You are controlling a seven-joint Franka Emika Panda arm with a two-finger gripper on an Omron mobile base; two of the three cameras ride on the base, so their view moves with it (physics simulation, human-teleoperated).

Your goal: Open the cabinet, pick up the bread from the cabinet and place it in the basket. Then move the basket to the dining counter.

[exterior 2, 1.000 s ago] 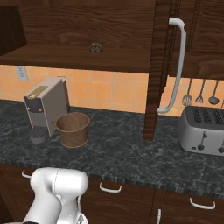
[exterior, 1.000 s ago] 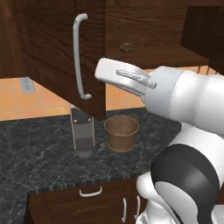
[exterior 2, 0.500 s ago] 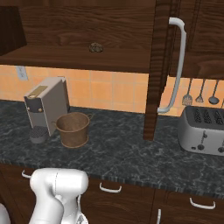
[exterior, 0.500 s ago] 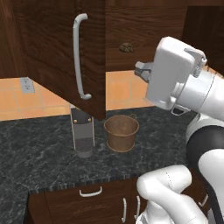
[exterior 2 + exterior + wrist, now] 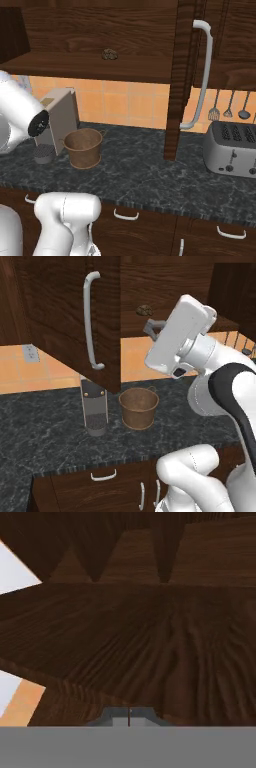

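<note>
The cabinet (image 5: 55,311) stands open, its left door swung toward me with a long silver handle (image 5: 90,326). The bread (image 5: 144,308), a small dark lump, lies on the cabinet's bottom shelf (image 5: 90,65), also seen as the bread (image 5: 109,54) from the right. My gripper (image 5: 150,326) is shut and holds nothing, well out in front of the cabinet, near the inner side of the left door. In the hand view its tips (image 5: 129,717) are pressed together facing dark wood (image 5: 150,637). The basket (image 5: 138,407) stands below on the black granite counter, also visible as the basket (image 5: 83,147). The dining counter is out of view.
A grey coffee machine (image 5: 95,406) stands left of the basket, under the open left door. The right door (image 5: 182,75) with its handle (image 5: 200,75) juts out over the counter. A toaster (image 5: 232,150) sits at the far right, utensils hanging behind it.
The hand has turned from lying level beside the left door's edge to pointing left at the door's inner side. Doors, bread and basket have not moved.
</note>
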